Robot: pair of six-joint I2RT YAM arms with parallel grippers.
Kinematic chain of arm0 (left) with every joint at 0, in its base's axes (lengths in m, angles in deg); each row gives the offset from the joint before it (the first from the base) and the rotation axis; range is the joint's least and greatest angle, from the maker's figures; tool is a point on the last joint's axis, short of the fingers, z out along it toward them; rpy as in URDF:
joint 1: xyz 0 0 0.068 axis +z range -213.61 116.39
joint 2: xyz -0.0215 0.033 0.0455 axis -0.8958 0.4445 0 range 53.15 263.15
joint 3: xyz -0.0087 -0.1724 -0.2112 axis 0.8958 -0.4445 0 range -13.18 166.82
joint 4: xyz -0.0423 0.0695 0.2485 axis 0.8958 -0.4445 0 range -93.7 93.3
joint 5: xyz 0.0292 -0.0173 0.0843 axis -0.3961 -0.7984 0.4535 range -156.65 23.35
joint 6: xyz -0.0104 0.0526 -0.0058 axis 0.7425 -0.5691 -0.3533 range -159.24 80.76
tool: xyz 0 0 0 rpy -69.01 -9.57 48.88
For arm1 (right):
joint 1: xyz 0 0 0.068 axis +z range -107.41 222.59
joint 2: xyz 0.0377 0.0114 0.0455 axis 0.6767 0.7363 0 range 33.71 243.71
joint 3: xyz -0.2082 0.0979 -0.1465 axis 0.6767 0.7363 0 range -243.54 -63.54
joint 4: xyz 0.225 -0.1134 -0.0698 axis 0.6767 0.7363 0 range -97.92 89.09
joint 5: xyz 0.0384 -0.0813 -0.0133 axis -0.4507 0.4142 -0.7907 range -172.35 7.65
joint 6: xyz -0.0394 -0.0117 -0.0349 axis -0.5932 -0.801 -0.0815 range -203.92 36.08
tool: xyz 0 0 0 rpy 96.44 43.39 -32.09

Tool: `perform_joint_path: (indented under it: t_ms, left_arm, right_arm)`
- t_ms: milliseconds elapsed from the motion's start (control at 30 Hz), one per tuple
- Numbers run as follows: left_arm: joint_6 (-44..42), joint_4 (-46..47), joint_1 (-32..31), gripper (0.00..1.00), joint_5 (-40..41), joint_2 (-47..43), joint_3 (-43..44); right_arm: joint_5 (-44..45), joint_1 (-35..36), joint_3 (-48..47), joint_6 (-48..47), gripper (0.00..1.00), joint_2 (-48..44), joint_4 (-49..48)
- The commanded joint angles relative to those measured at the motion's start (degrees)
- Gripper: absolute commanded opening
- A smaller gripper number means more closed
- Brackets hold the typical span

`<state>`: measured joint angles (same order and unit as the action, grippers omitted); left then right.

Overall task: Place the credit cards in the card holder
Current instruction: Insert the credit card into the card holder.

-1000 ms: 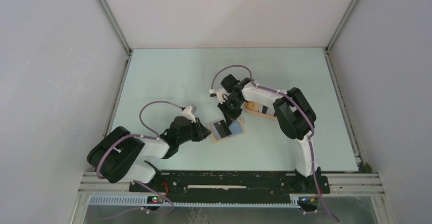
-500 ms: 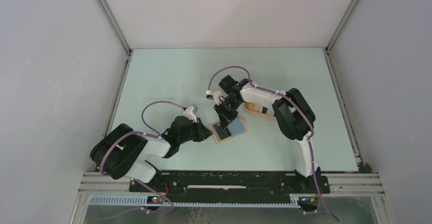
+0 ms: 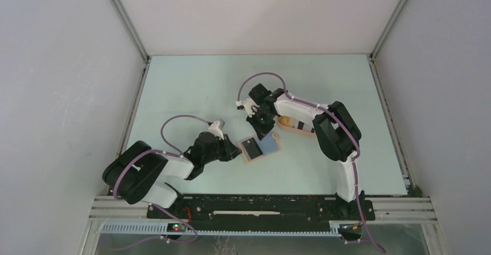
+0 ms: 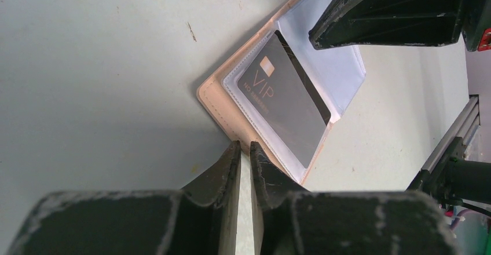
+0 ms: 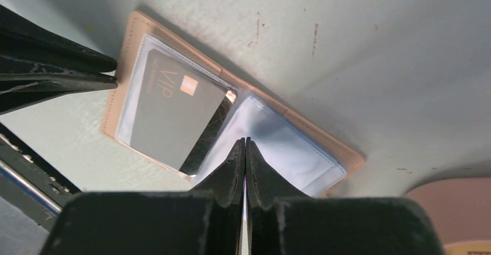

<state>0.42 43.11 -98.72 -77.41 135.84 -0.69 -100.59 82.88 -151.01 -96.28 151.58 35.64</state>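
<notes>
Looking past your left gripper (image 4: 244, 145), you find its jaws drawn almost together with only a thin slit between them, tips at the near edge of the open tan card holder (image 4: 209, 93); you cannot tell whether they pinch that edge. Just beyond those tips a dark grey VIP card (image 4: 284, 113) lies slightly askew on the holder's nearer half. Your right gripper (image 5: 244, 141) is clenched tight, grasping nothing, its tips over the fold, the card to one side and a pale blue clear sleeve (image 5: 284, 150) to the other. The holder lies spread flat on the pale green table (image 4: 87, 64)
</notes>
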Motion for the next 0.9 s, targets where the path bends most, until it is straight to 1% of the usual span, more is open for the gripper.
perform_joint_path:
  t_ms: [0, 400, 733, 867]
  left_arm:
    - [-0.8, -5.8, -0.1, 0.17, 0.1, 0.8, 0.2]
    - [-0.7, -5.1, -0.1, 0.17, -0.3, 0.9, 0.0]
    - [-0.7, -5.0, -0.1, 0.17, -0.4, 1.0, -0.1]
    - [-0.7, -4.9, -0.1, 0.17, -0.2, 0.8, -0.3]
  right_arm:
    - [3.9, 1.4, -1.5, -1.8, 0.05, 0.5, 0.4]
    - [2.9, 4.9, -2.2, -1.8, 0.06, 2.9, 1.5]
    - [-1.2, 5.2, -3.2, -0.9, 0.06, 3.2, 2.8]
    - [-0.4, 5.0, -3.6, -1.6, 0.07, 2.4, 3.3]
